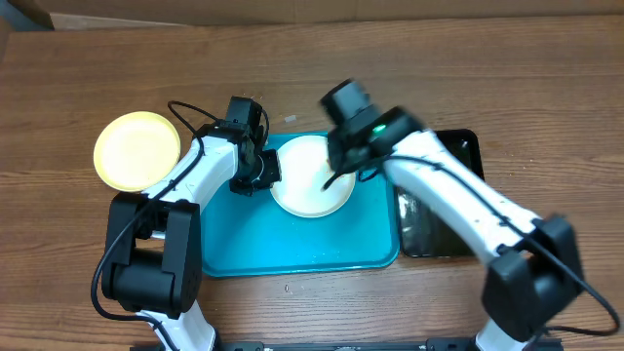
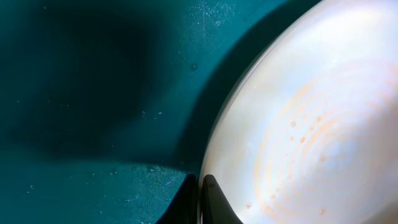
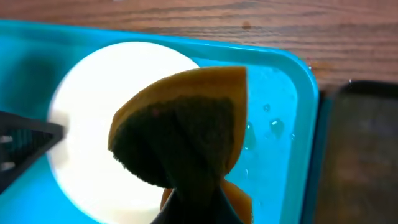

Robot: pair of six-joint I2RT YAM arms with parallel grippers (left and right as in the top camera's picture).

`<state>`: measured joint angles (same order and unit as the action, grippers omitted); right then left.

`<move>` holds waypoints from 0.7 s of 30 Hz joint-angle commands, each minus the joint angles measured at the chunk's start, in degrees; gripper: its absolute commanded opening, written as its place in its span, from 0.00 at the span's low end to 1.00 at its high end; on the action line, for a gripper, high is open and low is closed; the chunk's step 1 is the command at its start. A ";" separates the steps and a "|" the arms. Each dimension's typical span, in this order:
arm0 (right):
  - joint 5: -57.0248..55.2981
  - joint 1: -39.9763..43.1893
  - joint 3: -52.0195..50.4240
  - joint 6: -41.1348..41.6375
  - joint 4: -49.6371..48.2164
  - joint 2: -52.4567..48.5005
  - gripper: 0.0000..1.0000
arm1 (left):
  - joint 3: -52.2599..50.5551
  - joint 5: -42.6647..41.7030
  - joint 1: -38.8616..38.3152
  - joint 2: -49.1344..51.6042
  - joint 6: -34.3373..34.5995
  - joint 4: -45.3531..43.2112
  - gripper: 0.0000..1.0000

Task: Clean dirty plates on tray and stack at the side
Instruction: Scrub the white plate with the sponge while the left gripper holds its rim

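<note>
A white plate (image 1: 310, 175) lies at the back of the turquoise tray (image 1: 292, 244). My left gripper (image 1: 261, 174) is shut on its left rim. In the left wrist view, the gripper (image 2: 200, 180) pinches that edge, and faint orange smear rings show on the plate (image 2: 317, 130). My right gripper (image 1: 336, 178) is shut on a yellow sponge with a dark green scrub face (image 3: 186, 124), held over the plate's (image 3: 87, 130) right half. A pale yellow-green plate (image 1: 136, 149) rests on the table left of the tray.
A black tub (image 1: 444, 195) stands against the tray's right side, also seen in the right wrist view as the tub (image 3: 367, 155). Water drops dot the tray floor (image 3: 273, 124). Bare wooden table (image 1: 78, 78) surrounds everything.
</note>
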<state>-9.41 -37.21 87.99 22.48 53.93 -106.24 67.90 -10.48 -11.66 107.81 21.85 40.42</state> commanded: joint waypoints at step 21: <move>-10.45 -3.65 1.22 0.04 -5.92 -12.83 0.17 | 0.35 -0.07 -0.44 0.57 -1.07 -0.17 0.04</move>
<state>-20.38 -40.91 87.99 22.33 48.23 -118.58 67.90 -10.48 -11.66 107.81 21.85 40.42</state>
